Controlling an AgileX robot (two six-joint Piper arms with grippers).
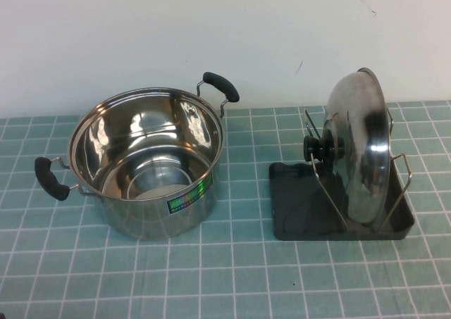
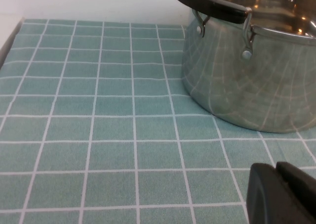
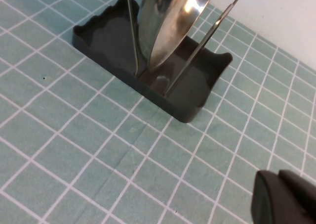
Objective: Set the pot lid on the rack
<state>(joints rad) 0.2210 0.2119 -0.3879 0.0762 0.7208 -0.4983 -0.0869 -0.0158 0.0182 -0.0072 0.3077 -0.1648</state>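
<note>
Your left gripper (image 2: 284,194) is only a dark corner in its own wrist view, low over the green tiled mat (image 2: 98,110) just beside the steel pot (image 2: 252,70), and its fingers are shut. Same deal with the right gripper (image 3: 286,199): just a dark edge over the mat, near one end of the rack (image 3: 148,61), and its fingers are shut too. Neither arm shows up in the high view, and neither is touching anything.

As for the task stuff, the pot lid (image 1: 363,146) is standing on edge in the rack (image 1: 310,213), tilted a bit and held between the upright wire loops (image 1: 331,185). Its black knob (image 1: 320,147) points sideways toward the pot. From the right wrist view you can see the lid's lower rim (image 3: 165,41) sitting down in the tray between two wires.

The pot sits uncovered on the robot's left side of the mat, well apart from the rack, with a black handle (image 1: 51,178) on either side and a shiny sticker (image 1: 189,196) on its front wall.
</note>
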